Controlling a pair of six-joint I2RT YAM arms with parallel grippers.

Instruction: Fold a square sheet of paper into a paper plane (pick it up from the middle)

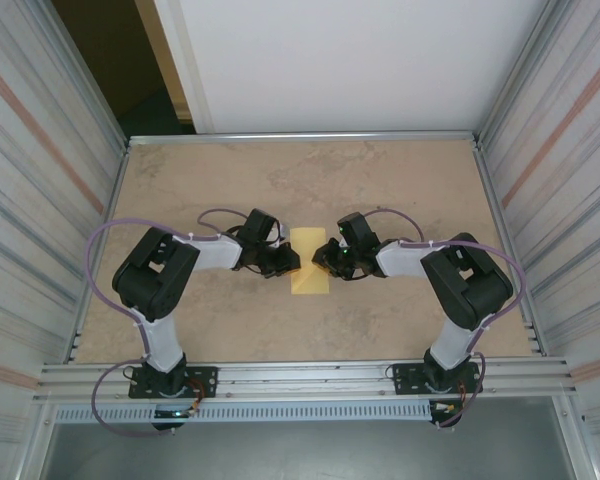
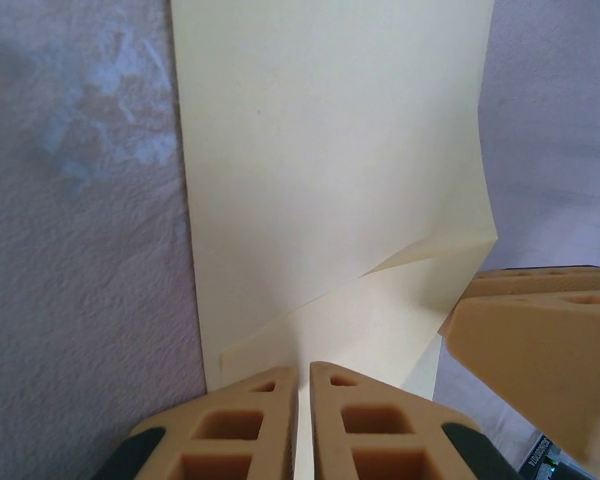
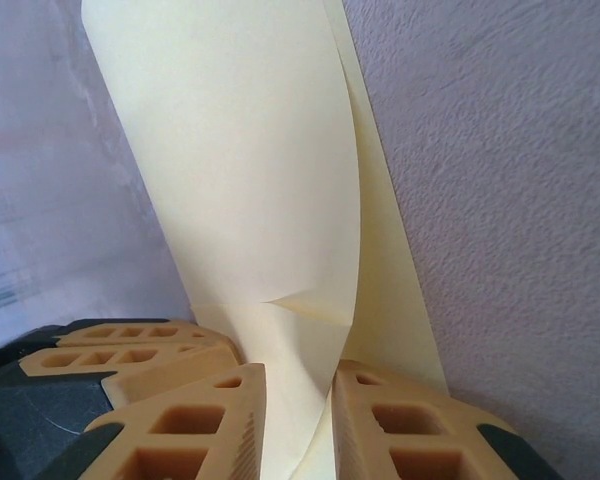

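Left gripper (image 2: 302, 372) at edge of sheet (image 2: 330, 150)

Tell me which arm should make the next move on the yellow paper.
Right, probably. The right gripper straddles a raised edge of the paper with its jaws slightly apart, so it need only close. The left gripper is nearly shut on the opposite edge and should just hold still.

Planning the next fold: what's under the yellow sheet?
A lower layer of the same sheet peeks out along one edge, on the table. Anything further beneath is covered.
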